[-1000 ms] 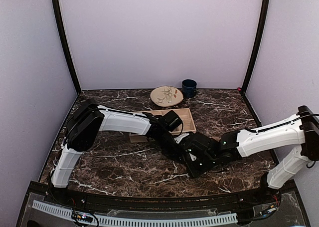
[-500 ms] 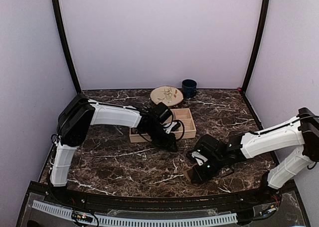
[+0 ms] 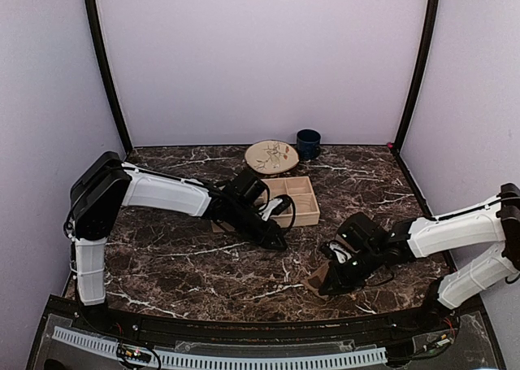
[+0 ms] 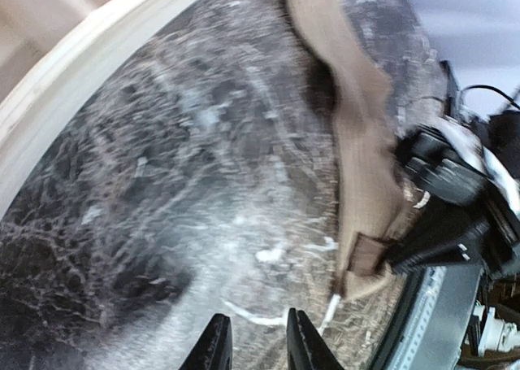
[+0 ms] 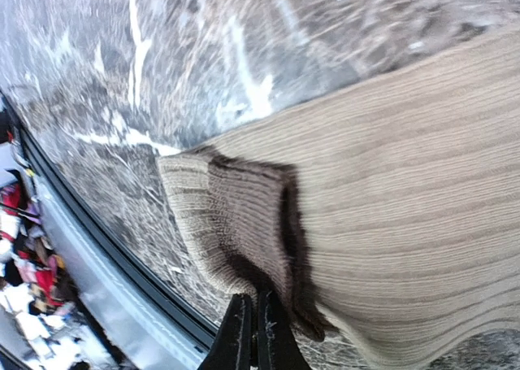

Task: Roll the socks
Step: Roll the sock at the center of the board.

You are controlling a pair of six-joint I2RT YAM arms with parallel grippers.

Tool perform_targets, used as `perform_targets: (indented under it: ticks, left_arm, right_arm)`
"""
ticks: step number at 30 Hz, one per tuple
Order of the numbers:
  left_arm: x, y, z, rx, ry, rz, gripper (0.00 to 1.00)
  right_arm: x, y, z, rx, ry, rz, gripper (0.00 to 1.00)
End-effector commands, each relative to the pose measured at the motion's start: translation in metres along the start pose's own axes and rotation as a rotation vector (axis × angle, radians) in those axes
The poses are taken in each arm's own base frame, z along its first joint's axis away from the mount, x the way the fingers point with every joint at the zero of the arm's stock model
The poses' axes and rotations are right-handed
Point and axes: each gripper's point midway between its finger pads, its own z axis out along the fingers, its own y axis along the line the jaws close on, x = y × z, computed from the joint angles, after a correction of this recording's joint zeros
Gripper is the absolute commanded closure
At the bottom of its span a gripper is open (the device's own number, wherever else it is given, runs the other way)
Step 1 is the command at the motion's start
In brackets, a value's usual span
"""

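Two arms: both reach over the marble table (image 3: 187, 264), the left toward its middle, the right low from the right side.
Left gripper (image 4: 256, 317): jaws slightly parted with nothing between them; the tips point down at bare marble just in front of the tray (image 3: 306, 217).
Right gripper (image 5: 253, 301): jaws pressed together, pinching the folded end of the sock (image 5: 390, 224).
Sock: tan and ribbed, lying on the table right of centre, toward the front edge. The pinched end is turned back on itself and shows a darker brown inner face.
Sock and left gripper: apart, with bare marble between them; the sock lies to the right of that gripper.
Tray: pale wood with compartments, behind the left gripper; what it holds cannot be told.
Plate (image 3: 272, 156): round and patterned, at the back of the table behind the tray.
Mug (image 3: 308, 144): dark blue, just right of the plate, well apart from the sock.
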Motion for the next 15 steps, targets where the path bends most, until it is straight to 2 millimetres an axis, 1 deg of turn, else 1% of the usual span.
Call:
perform_targets:
  ticks: [1, 5, 10, 15]
  left_arm:
    - [-0.016, -0.046, -0.021, 0.159, -0.090, 0.156, 0.73]
    - [-0.014, -0.060, -0.019, 0.202, -0.080, 0.208, 0.73]
    - [-0.013, -0.070, -0.016, 0.222, -0.075, 0.248, 0.73]
    - [-0.014, -0.079, -0.012, 0.242, -0.068, 0.283, 0.73]
  right_arm:
    - [-0.009, 0.007, -0.008, -0.111, -0.006, 0.069, 0.97]
    - [-0.015, 0.008, -0.014, -0.161, 0.002, 0.094, 0.97]
    - [-0.018, 0.008, -0.018, -0.184, 0.025, 0.109, 0.97]
    - [-0.013, -0.005, -0.021, -0.157, 0.037, 0.145, 0.97]
